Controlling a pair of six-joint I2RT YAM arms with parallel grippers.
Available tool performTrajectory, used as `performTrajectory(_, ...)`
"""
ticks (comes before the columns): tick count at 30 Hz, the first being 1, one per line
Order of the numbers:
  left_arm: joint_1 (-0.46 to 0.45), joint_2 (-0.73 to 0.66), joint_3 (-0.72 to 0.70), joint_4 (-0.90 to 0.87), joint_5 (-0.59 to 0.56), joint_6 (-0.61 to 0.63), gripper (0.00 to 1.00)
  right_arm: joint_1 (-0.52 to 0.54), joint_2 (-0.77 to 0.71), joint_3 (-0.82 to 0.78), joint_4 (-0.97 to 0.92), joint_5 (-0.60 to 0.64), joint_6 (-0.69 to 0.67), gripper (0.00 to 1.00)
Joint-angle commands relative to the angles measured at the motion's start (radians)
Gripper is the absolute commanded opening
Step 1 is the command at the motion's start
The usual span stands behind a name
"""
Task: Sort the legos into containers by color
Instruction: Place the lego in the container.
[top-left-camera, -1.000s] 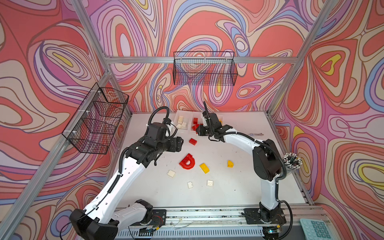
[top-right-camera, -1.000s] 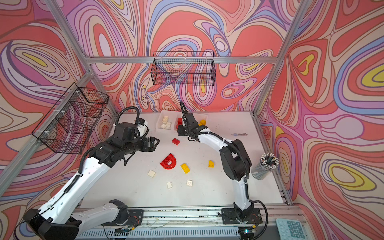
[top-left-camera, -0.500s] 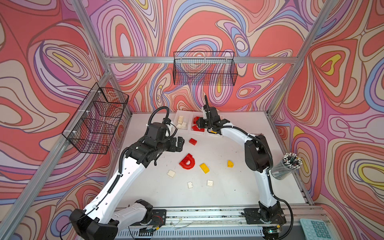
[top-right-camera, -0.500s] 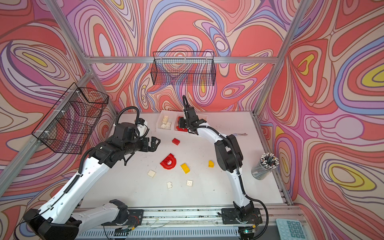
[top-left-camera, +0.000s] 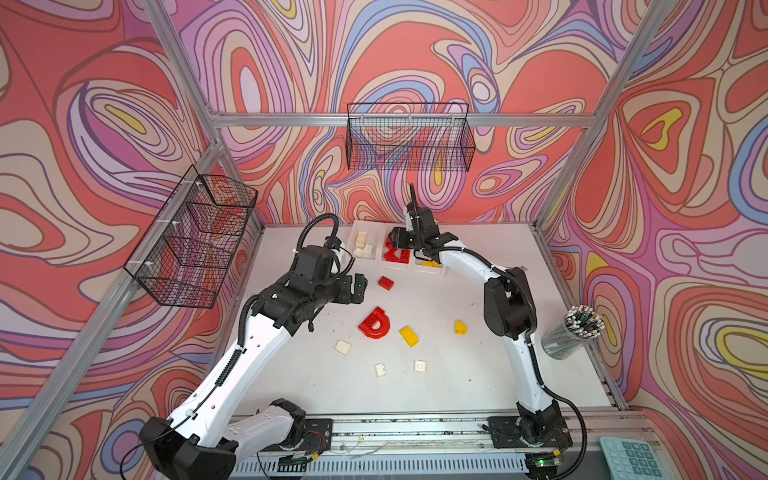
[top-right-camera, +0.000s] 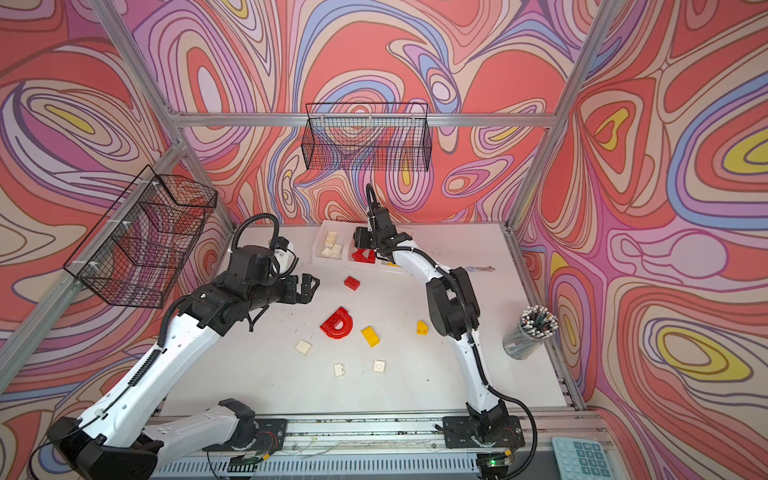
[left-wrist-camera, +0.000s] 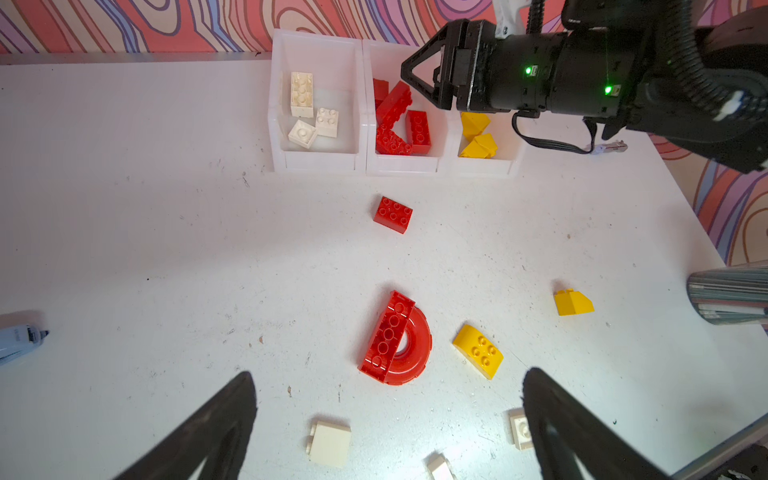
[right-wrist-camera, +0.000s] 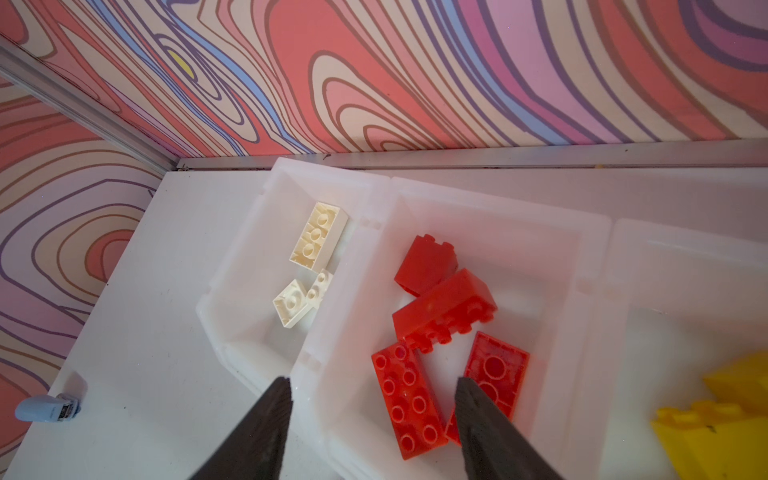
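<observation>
Hovering over the middle bin (right-wrist-camera: 490, 216), the right gripper (right-wrist-camera: 372, 380) has its jaws parted and empty.
Directly below its fingertips, red bricks (right-wrist-camera: 444, 311) lie in that bin; the left gripper (left-wrist-camera: 388, 372), spread wide and empty, has the red arch (left-wrist-camera: 395, 338) on the table (left-wrist-camera: 166, 208) just ahead of its fingertips.

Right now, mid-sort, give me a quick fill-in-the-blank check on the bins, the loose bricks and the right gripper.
Everything in the middle bin is coloured ____.
The right gripper is ____, with nothing between its jaws.
The loose white bricks left on the table number ____.
Missing words: red; open; three.
</observation>
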Motion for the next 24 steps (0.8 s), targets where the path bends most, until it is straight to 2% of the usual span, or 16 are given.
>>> performTrajectory(1,-0.006,-0.002,-0.013,-0.004,0.013,0.019,1.0,-0.003,-0.004,0.016,-0.027,0.014,-0.023,0.67)
performTrajectory(9,-0.006,0.004,-0.012,-0.008,0.018,0.027,0.99,-0.003,-0.113,-0.071,0.004,-0.003,-0.051,0.72)
performTrajectory(24,-0.008,0.057,0.009,-0.043,0.012,0.061,0.91,0.01,-0.539,-0.503,0.086,-0.059,-0.042,0.73)
